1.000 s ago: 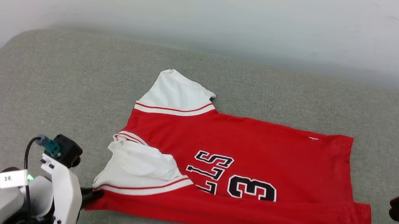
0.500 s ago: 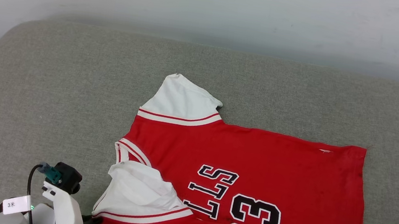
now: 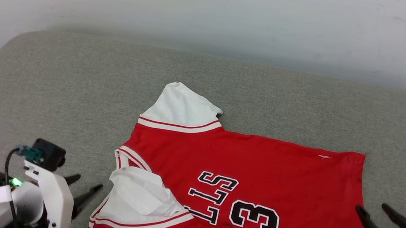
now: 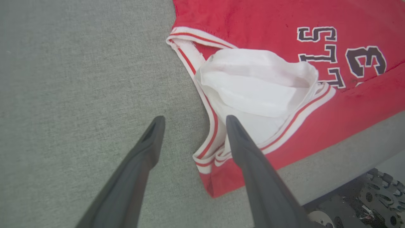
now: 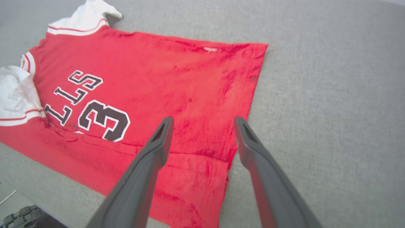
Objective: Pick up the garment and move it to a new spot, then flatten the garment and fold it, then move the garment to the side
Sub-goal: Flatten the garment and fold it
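The left claw (image 3: 89, 182) sits at the lower left of the head view. Its two dark fingers are spread apart and hold nothing, with the tips aimed to the right. In the left wrist view the left claw (image 4: 194, 118) has one finger over bare grey fabric. The other finger overlaps the striped trim of a folded white sleeve (image 4: 253, 91), and whether it touches the cloth cannot be told.

The right claw (image 3: 370, 206) is at the lower right of the head view, also spread wide and empty, tips aimed up and to the left. In its wrist view the right claw (image 5: 204, 118) straddles the shirt's hem edge, one finger over red cloth and one over grey.

Between the claws lies the garment (image 3: 258, 168), spread on the grey fabric surface (image 3: 54, 82) at the lower centre of the head view. Its long axis runs left to right, with the collar end at the left near the left claw and the straight hem at the right beside the right claw. One white sleeve (image 3: 180, 105) points toward the top of the frame. A strip of red along the bottom edge is folded up over the foot of the black lettering.
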Controlling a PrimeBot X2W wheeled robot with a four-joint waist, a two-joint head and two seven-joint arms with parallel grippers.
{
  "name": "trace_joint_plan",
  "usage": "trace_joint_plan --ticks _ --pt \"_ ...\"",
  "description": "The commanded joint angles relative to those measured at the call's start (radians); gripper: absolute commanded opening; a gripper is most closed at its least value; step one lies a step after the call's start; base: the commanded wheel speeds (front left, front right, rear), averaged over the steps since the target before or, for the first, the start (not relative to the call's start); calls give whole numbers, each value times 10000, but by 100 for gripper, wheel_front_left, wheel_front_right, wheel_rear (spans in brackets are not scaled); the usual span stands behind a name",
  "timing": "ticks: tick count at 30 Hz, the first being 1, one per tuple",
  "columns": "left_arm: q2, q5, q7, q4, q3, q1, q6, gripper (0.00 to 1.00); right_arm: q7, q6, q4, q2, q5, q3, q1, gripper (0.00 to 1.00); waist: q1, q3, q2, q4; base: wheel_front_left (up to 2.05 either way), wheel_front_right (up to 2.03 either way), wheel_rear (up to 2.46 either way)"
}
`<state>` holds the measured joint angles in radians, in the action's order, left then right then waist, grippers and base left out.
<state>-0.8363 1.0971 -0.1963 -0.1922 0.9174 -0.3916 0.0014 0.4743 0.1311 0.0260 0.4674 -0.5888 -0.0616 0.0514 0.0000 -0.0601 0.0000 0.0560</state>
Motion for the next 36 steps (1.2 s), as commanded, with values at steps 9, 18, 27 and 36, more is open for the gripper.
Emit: trace_joint_plan --ticks 9,18,27,36 --pt "109 -766 1045 -107 -889 -1683 285 100 -3211 -9 829 -1825 2081 1133 -877 100 0 -365 0 -568 0 0 0" --pt "540 -564 -563 -1455 -1002 -4017 -417 100 -4144 -9 1300 -2740 3149 860 -1374 100 0 -1698 0 -1382 0 0 0" --pt "813 -592 -3295 -2593 -632 -6654 -955 100 -4371 -9 1434 -3078 3431 616 -2015 100 0 -3441 0 -2031 0 0 0" --pt "966 -1000 -4712 -3268 -150 -8212 -1159 100 -4579 -9 1419 -3186 3500 486 -2507 100 0 -4513 0 -2435 0 0 0"
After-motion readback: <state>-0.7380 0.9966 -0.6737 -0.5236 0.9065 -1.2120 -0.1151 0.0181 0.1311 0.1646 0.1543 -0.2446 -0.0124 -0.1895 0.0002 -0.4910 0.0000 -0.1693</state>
